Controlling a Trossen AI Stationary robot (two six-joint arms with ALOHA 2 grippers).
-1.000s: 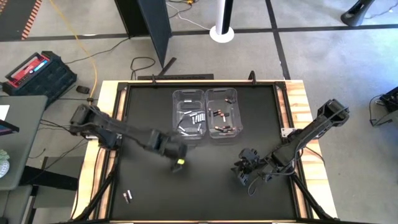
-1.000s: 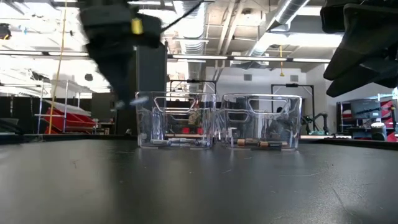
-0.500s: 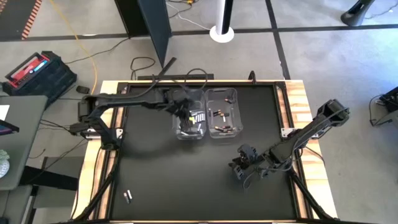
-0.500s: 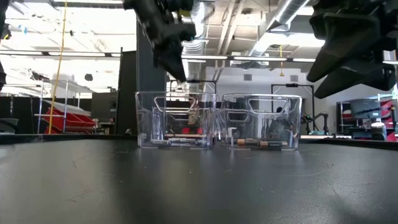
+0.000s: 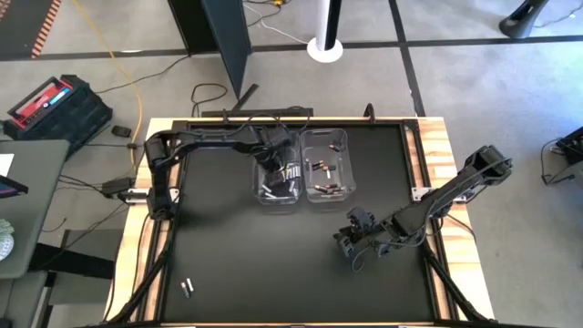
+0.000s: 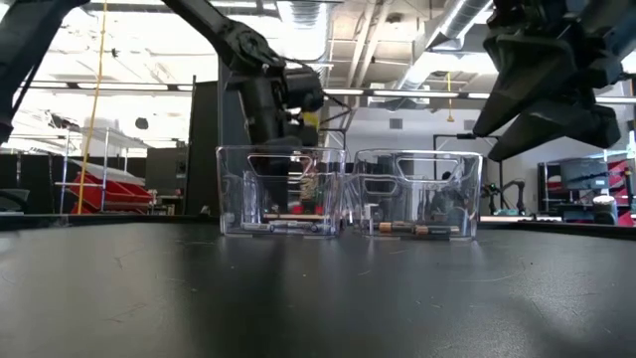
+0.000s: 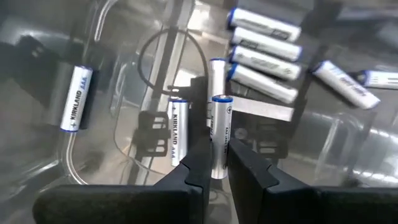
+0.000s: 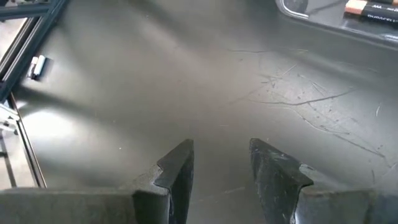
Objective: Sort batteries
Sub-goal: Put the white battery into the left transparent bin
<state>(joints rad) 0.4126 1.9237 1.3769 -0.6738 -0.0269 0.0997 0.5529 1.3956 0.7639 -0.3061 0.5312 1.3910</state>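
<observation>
My left gripper (image 7: 214, 155) reaches down into the left clear bin (image 5: 276, 169) and is shut on one silvery-white battery (image 7: 219, 124). More silvery-white batteries (image 7: 264, 46) lie on that bin's floor. The right clear bin (image 5: 326, 164) holds dark, copper-toned batteries (image 5: 328, 189). Two loose batteries (image 5: 187, 288) lie on the black mat near the table's front left. My right gripper (image 8: 221, 155) hovers open over bare mat, nearer than the right bin, with nothing between its fingers. My left gripper pinches the battery's lower half (image 7: 216, 163) between its two fingertips. The fingers come steeply from above, and the battery lies along them. Its blue-ringed end (image 7: 221, 99) points away from the gripper, down into the bin. Whether that end touches the bin's floor, I cannot tell.
The two bins stand side by side at the middle of the far half of the black mat (image 5: 237, 255). Wooden rails (image 5: 155, 228) edge the table. Wide bare mat lies nearer than the bins and around my right gripper (image 5: 351, 248).
My left gripper has swung from the middle of the mat toward the table's far edge and sunk into the left bin. My right gripper has rolled a little and drifted slightly toward the table's left.
</observation>
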